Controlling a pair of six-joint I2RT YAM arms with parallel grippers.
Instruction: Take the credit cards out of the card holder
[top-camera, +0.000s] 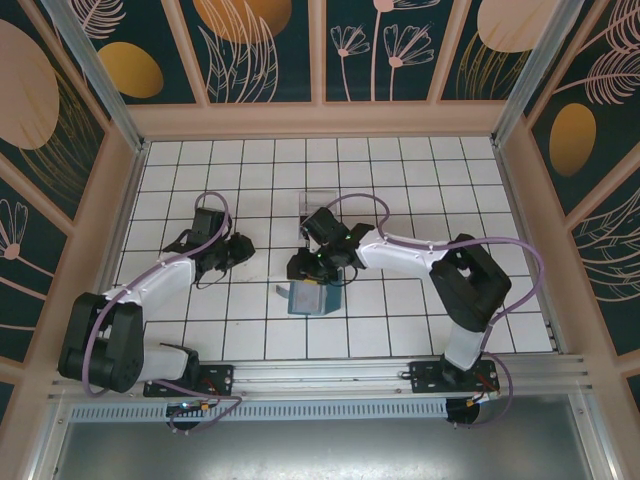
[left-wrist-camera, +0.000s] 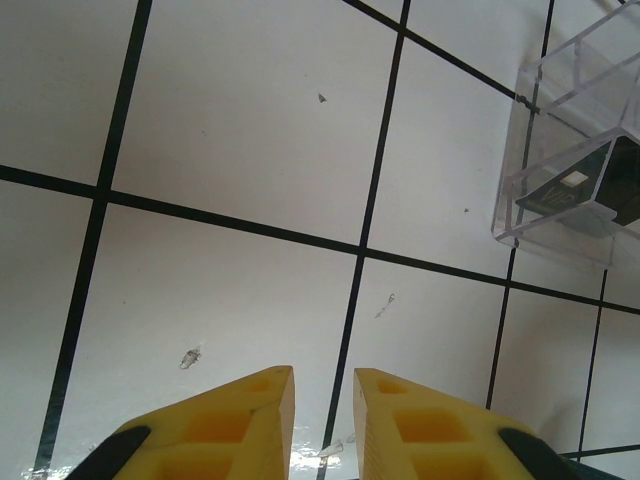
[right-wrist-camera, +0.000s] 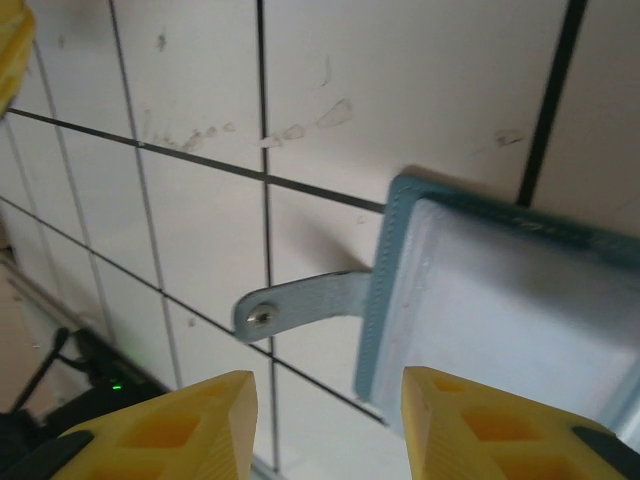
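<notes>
The slate-blue card holder lies flat on the tiled floor near the middle. In the right wrist view the card holder shows one corner and a strap with a metal snap sticking out to the left. My right gripper hovers open just above that corner, nothing between its fingers; from above the right gripper sits at the holder's far edge. A dark credit card lies inside the clear tray. My left gripper is narrowly open over bare tile, left of the tray.
The clear tray stands just behind the right gripper, one tile beyond the card holder. Wooden walls surround the tiled floor. The arm bases are bolted to a metal rail at the near edge.
</notes>
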